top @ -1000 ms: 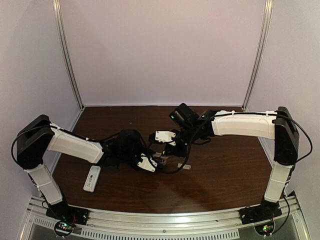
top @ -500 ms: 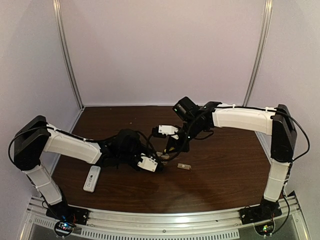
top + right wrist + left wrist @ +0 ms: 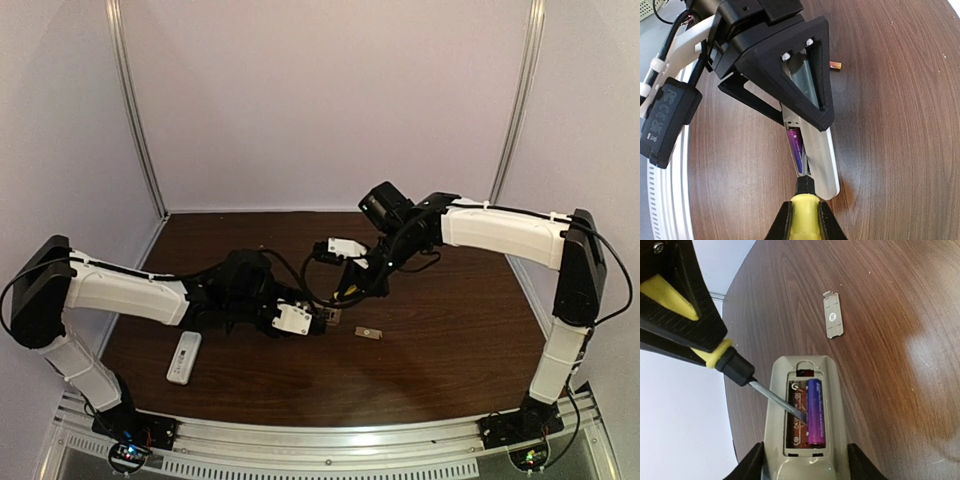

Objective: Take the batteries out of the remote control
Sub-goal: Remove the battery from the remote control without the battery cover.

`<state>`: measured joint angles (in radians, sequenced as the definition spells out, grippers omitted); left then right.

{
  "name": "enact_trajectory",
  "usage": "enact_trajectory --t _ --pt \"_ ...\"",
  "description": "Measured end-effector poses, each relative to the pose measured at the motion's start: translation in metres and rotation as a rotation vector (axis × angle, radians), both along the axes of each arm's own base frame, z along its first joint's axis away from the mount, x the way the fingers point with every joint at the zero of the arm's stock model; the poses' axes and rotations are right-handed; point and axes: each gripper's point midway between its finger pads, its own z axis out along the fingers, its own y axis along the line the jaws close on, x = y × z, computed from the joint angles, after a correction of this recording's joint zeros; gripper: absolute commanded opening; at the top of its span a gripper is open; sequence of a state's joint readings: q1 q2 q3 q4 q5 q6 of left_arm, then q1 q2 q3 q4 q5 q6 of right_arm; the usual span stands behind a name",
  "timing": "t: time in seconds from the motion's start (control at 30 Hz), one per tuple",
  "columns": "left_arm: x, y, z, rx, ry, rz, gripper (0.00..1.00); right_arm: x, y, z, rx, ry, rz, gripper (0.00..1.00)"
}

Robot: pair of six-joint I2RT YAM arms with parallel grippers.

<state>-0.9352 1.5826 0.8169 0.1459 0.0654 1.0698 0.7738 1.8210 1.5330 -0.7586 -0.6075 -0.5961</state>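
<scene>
1. Left wrist view: the left hand, its fingers partly spread, clamps the remote control by its sides. One purple battery sits in the right slot of the open bay. The slot beside it is bare.
2. The right hand is closed tight on the yellow-handled screwdriver. The blade tip rests in the bare slot just beside the battery, perhaps touching it.
3. Risk: the tip could slip off the round battery and gouge the brown board beneath.
4. Risk: too hard a pry could flick the battery across the table, or twist the remote out of the side grip.
5. The cover plate lies well apart and is out of the way.
</scene>
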Motion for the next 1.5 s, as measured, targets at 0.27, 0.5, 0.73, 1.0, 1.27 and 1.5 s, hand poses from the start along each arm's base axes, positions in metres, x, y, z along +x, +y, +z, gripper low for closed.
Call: enact_trajectory --t 0.27,0.5,0.73,1.0,1.27,1.5 --pt "-0.008 0.0 0.003 -0.02 0.118 0.03 0.0 -0.002 -0.017 -0.003 -0.064 -0.045 -0.031 0.0" --pt "-0.018 -0.005 0.02 -0.053 0.256 0.024 0.0 -0.015 -0.022 0.013 -0.042 -0.066 -0.021 0.0" --pt "-0.029 -0.002 0.012 -0.025 0.342 0.018 0.0 -0.029 -0.016 0.005 -0.035 -0.007 0.021 0.0" --pt "-0.02 0.0 -0.006 0.061 0.244 -0.01 0.0 -0.026 -0.001 -0.018 -0.012 0.117 0.039 0.0" --pt "-0.009 0.01 -0.027 0.185 0.137 -0.026 0.0 -0.009 0.014 -0.041 0.001 0.212 0.018 0.0" --pt "-0.005 0.012 -0.027 0.202 0.112 -0.021 0.0 -0.004 0.016 -0.041 0.002 0.212 -0.004 0.0"
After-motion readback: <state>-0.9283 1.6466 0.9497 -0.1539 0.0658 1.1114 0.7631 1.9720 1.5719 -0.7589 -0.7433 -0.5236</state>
